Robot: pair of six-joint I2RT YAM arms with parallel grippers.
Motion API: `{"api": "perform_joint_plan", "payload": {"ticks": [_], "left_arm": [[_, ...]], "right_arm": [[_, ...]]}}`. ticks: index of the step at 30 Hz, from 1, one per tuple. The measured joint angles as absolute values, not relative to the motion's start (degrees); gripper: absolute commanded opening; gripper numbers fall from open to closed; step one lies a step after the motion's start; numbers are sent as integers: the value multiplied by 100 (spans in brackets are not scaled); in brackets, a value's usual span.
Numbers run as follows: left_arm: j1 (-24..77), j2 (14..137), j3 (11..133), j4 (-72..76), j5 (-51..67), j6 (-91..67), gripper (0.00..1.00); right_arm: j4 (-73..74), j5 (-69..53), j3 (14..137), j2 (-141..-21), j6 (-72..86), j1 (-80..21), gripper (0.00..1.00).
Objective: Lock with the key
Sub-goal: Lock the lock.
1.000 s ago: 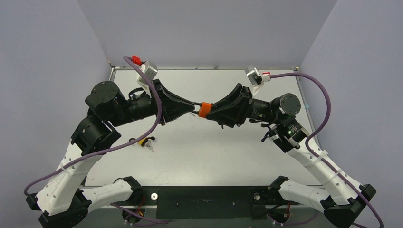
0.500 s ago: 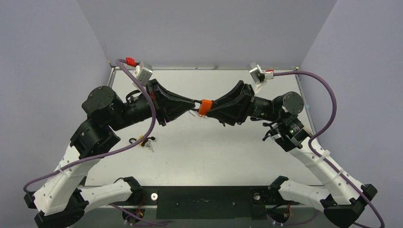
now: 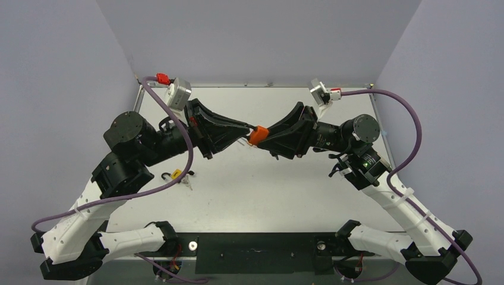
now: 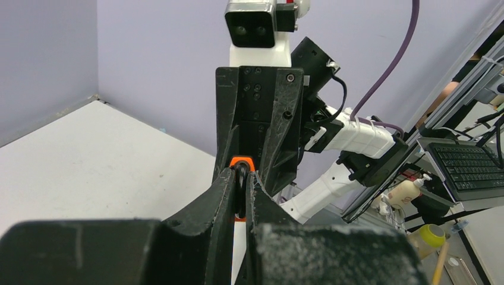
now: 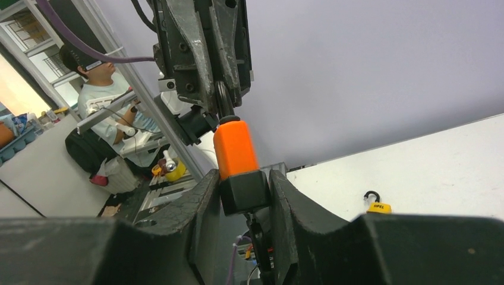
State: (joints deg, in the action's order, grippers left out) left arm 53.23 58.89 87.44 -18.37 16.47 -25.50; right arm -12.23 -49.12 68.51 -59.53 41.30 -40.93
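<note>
1. Top view: the orange padlock [image 3: 257, 135], aloft between both grippers, has tilted as my left gripper [image 3: 245, 128] rolled; probably the locking turn.
2. Left wrist: jaws pinched shut on the padlock's dark loop [image 4: 240, 181].
3. Right wrist: my right gripper [image 5: 245, 196] clamps the padlock's black base [image 5: 242, 187].

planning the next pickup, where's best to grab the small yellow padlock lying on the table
Pinch the small yellow padlock across its blocky body, coming straight down from above. It seems to lie flat on the white table, and its thin black shackle at one end offers a poorer hold.
</note>
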Motion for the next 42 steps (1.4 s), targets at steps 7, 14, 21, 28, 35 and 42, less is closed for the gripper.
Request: {"api": "perform_joint_plan", "payload": {"ticks": [7,14,21,28,35,42], "left_arm": [[5446,5933,8534,-1503,1492,-2545,0],[5470,5846,8243,-1472,1026,-2526,0],[5518,5826,8158,-1450,871,-2532,0],[5699,5826,8165,-1271,720,-2532,0],[5800,5819,8130,-982,541,-2598,0],[5861,5806,8062,-650,338,-2683,0]], "right_arm": [[-910,-4978,6851,-5951,4069,-4101,0],[-598,-4978,6851,-5898,4082,-3881,0],[-543,-4984,6855,-5872,4123,-3780,0],[-539,-5050,7019,-5881,4136,-3747,0],[-550,-5175,7363,-6047,4174,-3706,0],[-716,-5334,7664,-6263,4309,-3640,0]]}}
